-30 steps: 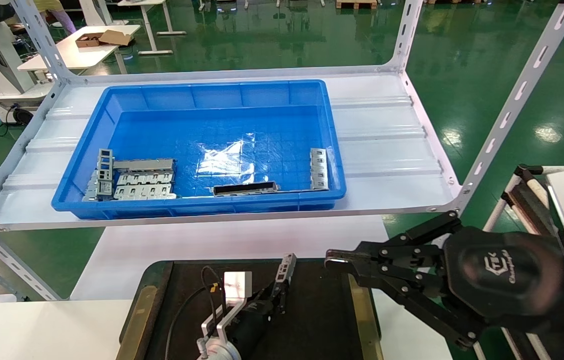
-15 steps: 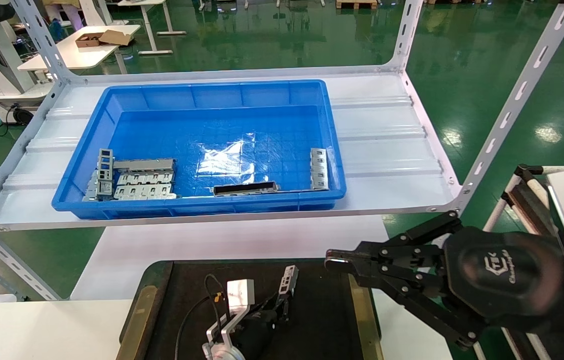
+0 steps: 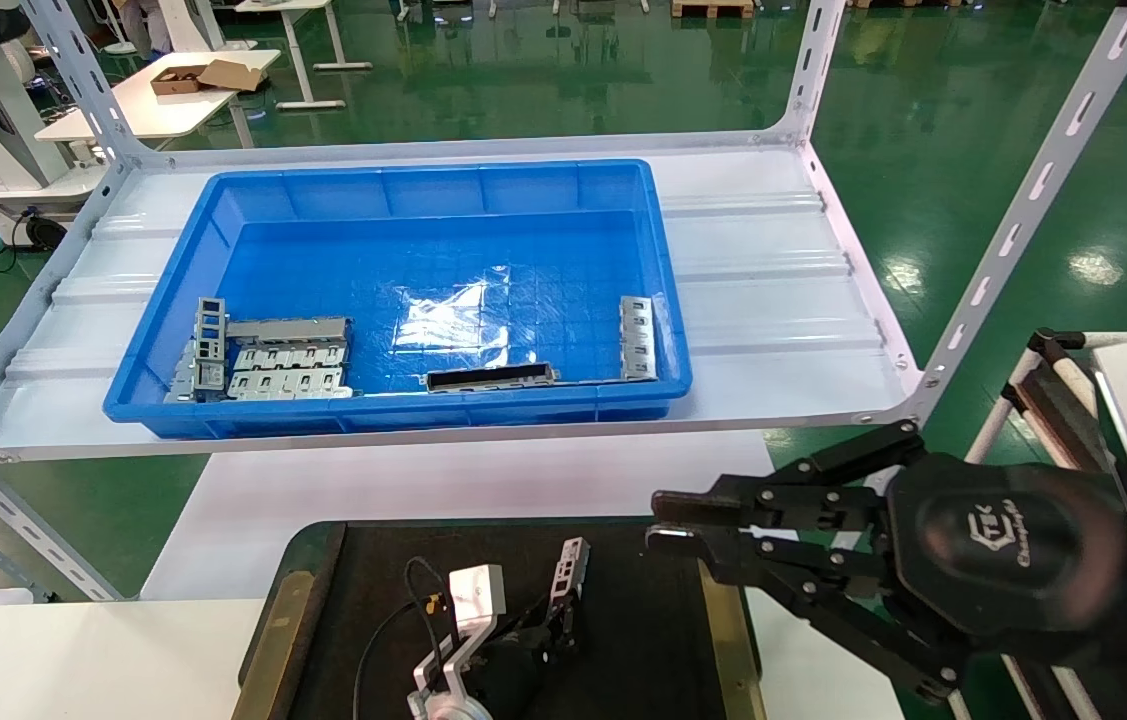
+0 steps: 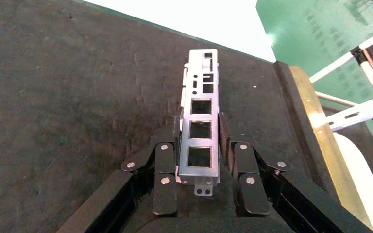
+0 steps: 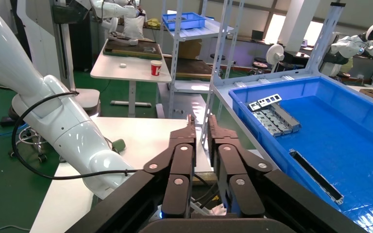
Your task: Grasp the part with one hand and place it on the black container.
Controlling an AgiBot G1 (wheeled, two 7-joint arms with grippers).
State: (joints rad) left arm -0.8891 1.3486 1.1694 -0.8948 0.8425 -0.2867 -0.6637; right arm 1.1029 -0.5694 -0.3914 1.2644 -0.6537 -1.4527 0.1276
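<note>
1. The black tray (image 3: 643, 640) sits at 6 o'clock in the head view, and the blue bin (image 3: 403, 290) is up on the shelf (image 3: 773, 280) at 12 o'clock.
2. The left hand (image 3: 548, 625) is low over the tray. It holds the part (image 3: 568, 568) tight between its fingers (image 4: 165, 165).
3. So the grab looks done, and the part is already over the tray. What is left, I think, is to lower it, let go, and pull the hand away.
4. The right hand (image 3: 668, 520) waits at 4 o'clock, by the tray's right edge. Its fingers are nearly together and hold nothing.
5. The left wrist view shows what the head view cannot: the part's square holes, and a finger on each side of its near end. I cannot tell if the far end touches the tray.
6. The right wrist view shows more parts (image 5: 272, 116) and a dark bar (image 5: 315, 175) left in the bin, and a red cup (image 5: 156, 68) far off.
</note>
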